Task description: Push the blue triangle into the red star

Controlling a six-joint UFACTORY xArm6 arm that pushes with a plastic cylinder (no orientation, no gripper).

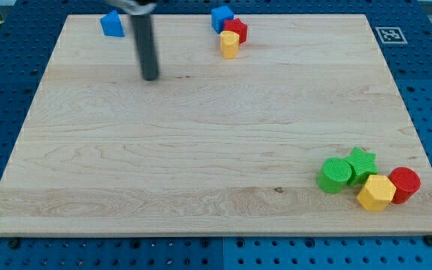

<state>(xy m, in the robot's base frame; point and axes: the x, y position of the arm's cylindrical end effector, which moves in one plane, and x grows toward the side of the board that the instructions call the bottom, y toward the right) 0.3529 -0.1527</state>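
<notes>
My tip [150, 77] sits below-right of the blue triangle [112, 24] (apex toward the view's top).

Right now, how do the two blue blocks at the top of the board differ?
The blue triangle sits alone near the top left, just up-left of my tip. The blue cube is further right, packed against a red block with a yellow block below. The triangle has a peaked outline; the cube looks boxy. Both share the same blue.

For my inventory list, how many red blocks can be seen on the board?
2. One red block is at the view's top, touching a blue block and a yellow block. The other, a red cylinder, is at the bottom right beside a yellow hexagon. None seems hidden.
</notes>
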